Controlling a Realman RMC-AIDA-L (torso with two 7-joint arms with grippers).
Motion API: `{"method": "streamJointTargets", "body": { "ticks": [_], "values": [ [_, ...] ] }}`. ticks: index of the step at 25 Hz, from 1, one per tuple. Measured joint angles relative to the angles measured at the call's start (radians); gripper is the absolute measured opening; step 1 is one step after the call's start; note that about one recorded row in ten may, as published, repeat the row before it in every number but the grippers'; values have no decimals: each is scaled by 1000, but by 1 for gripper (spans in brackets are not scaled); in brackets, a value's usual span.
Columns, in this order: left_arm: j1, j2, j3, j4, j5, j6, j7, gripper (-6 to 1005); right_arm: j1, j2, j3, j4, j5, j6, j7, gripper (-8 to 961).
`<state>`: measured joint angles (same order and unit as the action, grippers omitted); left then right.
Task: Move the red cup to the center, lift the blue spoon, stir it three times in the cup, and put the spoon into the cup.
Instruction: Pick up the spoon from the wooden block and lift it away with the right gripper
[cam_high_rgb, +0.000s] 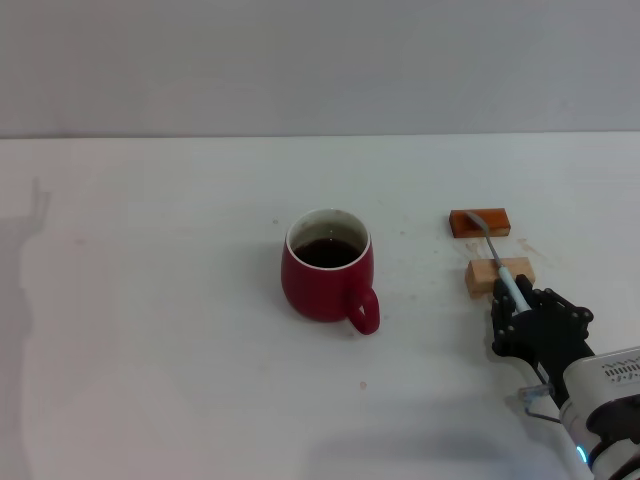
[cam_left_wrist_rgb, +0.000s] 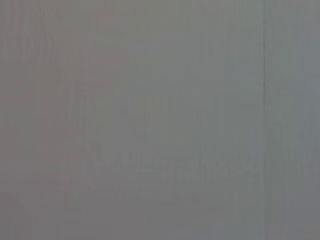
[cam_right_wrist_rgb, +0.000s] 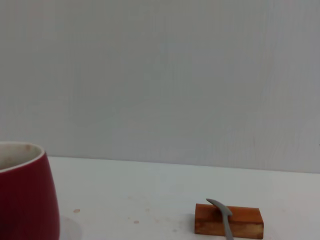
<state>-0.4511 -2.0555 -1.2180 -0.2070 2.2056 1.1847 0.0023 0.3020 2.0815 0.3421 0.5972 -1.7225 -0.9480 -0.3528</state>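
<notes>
The red cup (cam_high_rgb: 325, 280) stands upright in the middle of the white table, dark liquid inside, its handle turned toward me and to the right. Its side also shows in the right wrist view (cam_right_wrist_rgb: 25, 195). The blue spoon (cam_high_rgb: 497, 258) lies to the right of the cup, bridging two small blocks, with its grey bowl on the far block. Its neck shows in the right wrist view (cam_right_wrist_rgb: 226, 220). My right gripper (cam_high_rgb: 522, 305) is at the near end of the spoon's pale handle, low over the table. The left gripper is out of view.
An orange-red block (cam_high_rgb: 480, 222) lies under the spoon's bowl and also shows in the right wrist view (cam_right_wrist_rgb: 247, 222). A tan wooden block (cam_high_rgb: 485, 278) lies under the handle. The table (cam_high_rgb: 150, 300) meets a grey wall at the back. The left wrist view shows only grey.
</notes>
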Motion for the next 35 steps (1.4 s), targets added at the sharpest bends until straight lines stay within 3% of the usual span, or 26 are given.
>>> {"method": "streamJointTargets", "body": {
  "ticks": [35],
  "values": [
    [0,0,0,0,-3,0,-1,842,-1,0,0,-2,0,1,0,177]
  ]
}}
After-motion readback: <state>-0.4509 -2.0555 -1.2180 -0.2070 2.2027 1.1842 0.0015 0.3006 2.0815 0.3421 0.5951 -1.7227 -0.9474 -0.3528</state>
